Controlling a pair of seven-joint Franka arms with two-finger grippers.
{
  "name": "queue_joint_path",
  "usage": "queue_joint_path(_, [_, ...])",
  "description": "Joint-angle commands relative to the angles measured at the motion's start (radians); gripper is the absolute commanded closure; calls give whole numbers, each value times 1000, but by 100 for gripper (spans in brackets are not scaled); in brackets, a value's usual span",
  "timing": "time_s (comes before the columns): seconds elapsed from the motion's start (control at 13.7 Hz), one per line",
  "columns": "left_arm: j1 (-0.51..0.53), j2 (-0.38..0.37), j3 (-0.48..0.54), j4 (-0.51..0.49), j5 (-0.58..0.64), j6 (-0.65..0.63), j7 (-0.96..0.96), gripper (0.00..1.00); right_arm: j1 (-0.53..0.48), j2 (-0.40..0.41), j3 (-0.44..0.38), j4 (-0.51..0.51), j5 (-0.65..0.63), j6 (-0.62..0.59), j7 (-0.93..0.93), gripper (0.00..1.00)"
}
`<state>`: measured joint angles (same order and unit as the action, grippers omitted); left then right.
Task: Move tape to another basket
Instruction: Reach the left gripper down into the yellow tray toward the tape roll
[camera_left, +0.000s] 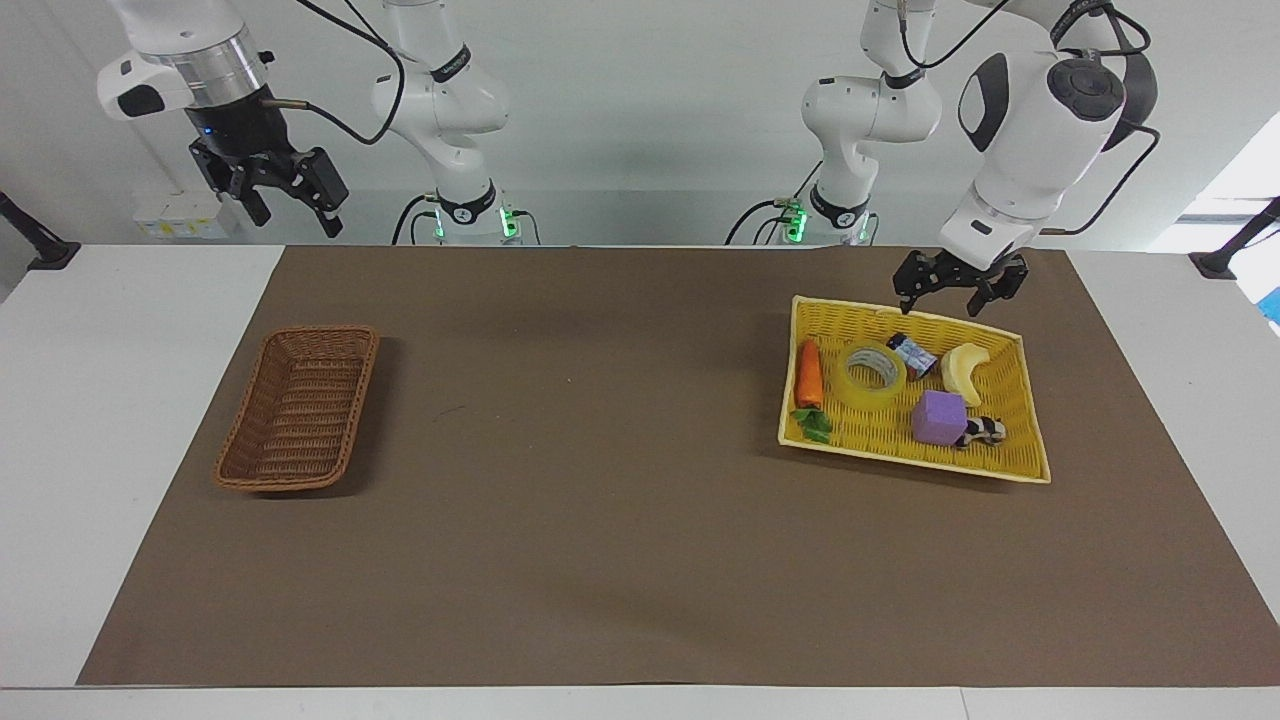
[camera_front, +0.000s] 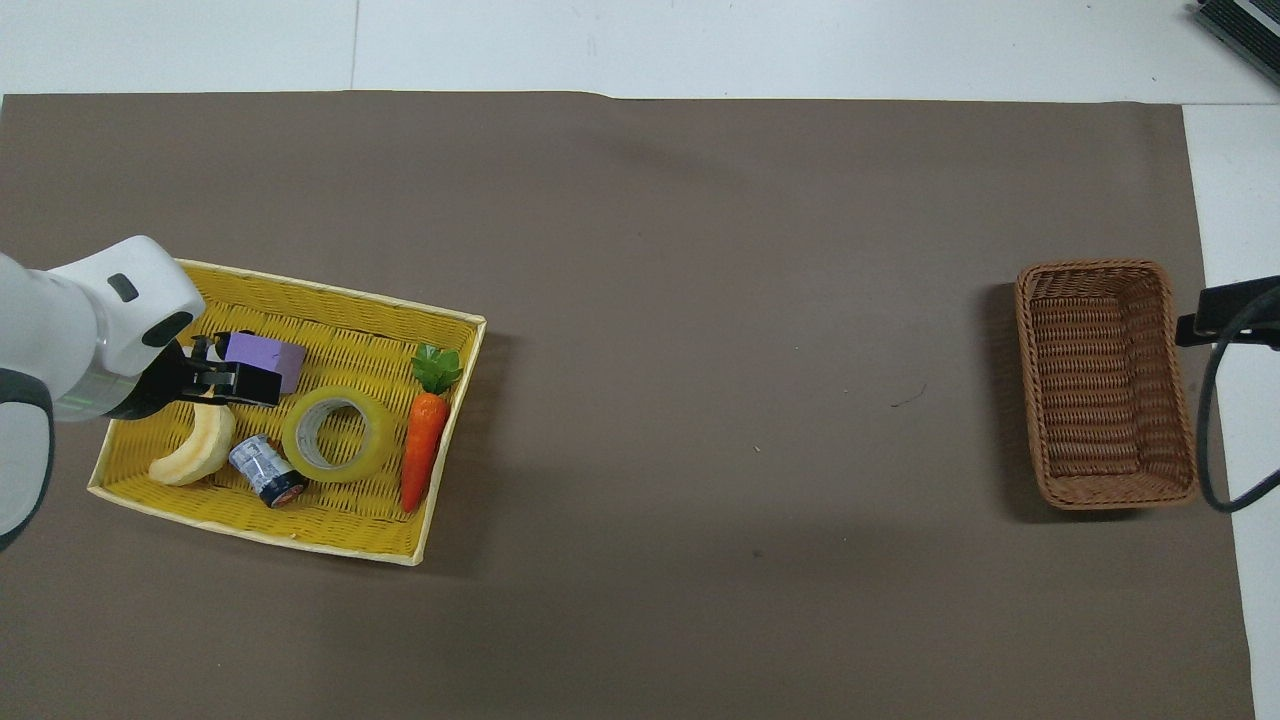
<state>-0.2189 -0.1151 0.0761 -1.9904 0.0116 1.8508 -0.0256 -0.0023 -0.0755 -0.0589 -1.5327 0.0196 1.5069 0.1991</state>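
Both claws gape; left claw (camera_left: 948, 301) hangs over yellow tray (camera_left: 1030, 440).

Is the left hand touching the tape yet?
Apart. Facing view: the open left hand hangs over the tray's rim, clear of the tape.

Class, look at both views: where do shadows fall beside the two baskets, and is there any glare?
Facing view: a soft shadow edges the brown wicker basket and the yellow tray; bright window glare at the frame's edge beside the left arm. Overhead view: shadow beside each basket on the brown mat; no glare.
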Motion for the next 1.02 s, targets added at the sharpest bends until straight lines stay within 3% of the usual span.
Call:
queue_joint_path(0.0, [-31,-14,11,-106,-2,128,-14,0,-5,5,2,11,8,-5,-21,0])
queue_joint_path(0.29, [-42,15,10,-149,-2,156,7,0,-5,5,2,9,8,-5,-21,0])
queue_joint_path(0.58, [-39,103,11,-182,-2,238,24,0,-5,5,2,9,8,-4,-21,0])
queue_joint_path(0.95, [-27,92,13,-289,-2,296,26,0,-5,5,2,9,8,-5,-21,0])
